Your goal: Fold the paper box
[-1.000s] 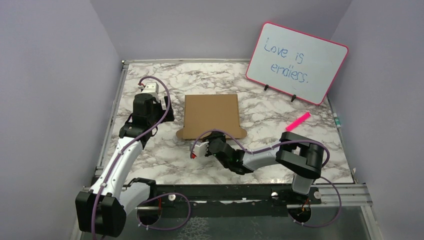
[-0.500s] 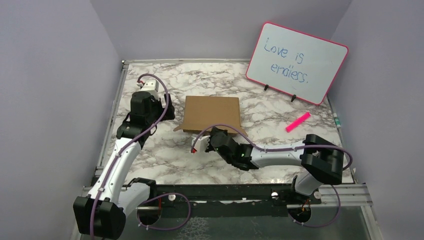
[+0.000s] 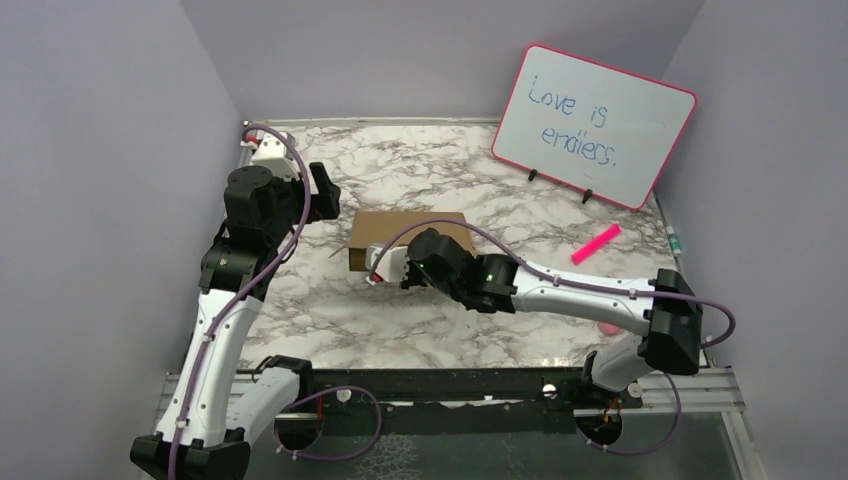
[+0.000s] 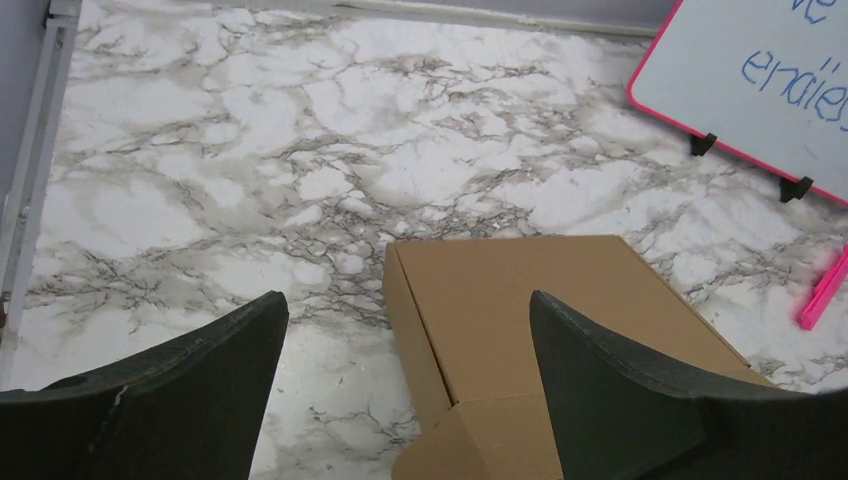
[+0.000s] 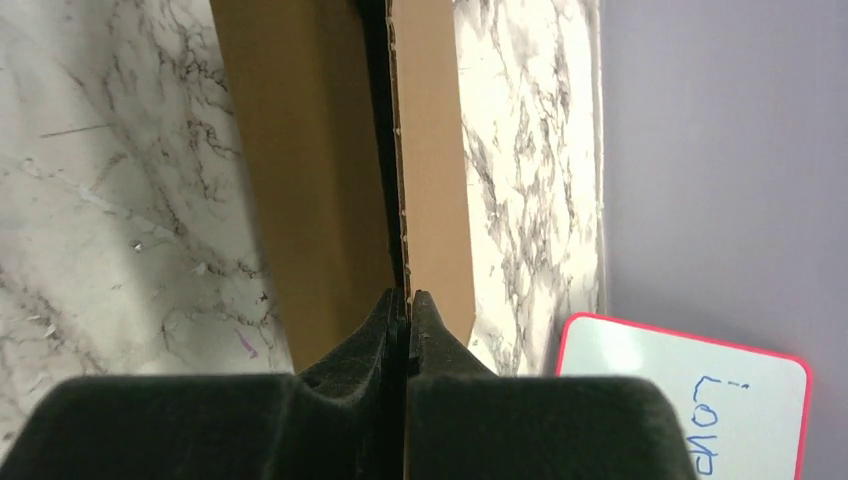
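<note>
Right claw [image 5: 408,300]: we see it clamped on the paper box [image 5: 300,150].
Left claw [image 4: 408,302]: we see it spread wide.

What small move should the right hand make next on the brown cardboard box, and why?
The right hand is shut on the lifted near edge of the brown cardboard box, above the marble table; the open left hand hovers clear. So probably fold that edge further toward the far side.
</note>
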{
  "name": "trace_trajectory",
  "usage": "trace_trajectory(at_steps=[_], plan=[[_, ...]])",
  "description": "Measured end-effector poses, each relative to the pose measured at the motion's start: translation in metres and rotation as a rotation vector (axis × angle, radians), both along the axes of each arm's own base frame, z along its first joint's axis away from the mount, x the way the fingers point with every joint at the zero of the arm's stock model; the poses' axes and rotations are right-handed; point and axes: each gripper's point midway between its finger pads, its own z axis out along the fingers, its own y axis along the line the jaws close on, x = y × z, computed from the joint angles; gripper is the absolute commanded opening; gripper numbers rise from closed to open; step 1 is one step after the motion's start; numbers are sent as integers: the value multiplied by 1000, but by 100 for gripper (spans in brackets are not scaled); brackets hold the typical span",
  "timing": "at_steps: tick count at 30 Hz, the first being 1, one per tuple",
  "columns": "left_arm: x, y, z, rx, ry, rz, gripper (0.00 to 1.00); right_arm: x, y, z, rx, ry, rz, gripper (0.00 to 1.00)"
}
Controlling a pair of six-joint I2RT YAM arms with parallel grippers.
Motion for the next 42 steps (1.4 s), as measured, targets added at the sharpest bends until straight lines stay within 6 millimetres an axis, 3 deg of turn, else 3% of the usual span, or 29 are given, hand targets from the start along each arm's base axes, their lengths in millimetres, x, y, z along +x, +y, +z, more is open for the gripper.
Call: trace_trajectory(at_steps=[5, 10, 13, 15, 20, 29, 36, 42], plan=[[-8, 2, 34, -8, -49, 0, 89, 1, 0, 32, 15, 102, 18, 2], [-15, 3, 60, -16, -98, -1, 88, 18, -5, 68, 70, 214, 15, 2], [-17, 3, 63, -17, -106, -4, 88, 28, -8, 68, 65, 292, 8, 2], [-18, 1, 61, -18, -96, -11, 87, 34, -10, 56, 45, 355, 2, 2], [-18, -1, 38, -15, -42, -24, 84, 46, -9, 32, 5, 438, -7, 5], [-32, -8, -29, -40, 119, -49, 80, 55, -7, 32, 17, 457, -8, 10], [-55, -25, -58, -130, 174, -126, 62, 54, -7, 31, 18, 458, -6, 10], [-70, -48, -102, -248, 293, -201, 50, 56, -6, 30, 26, 449, -4, 10]])
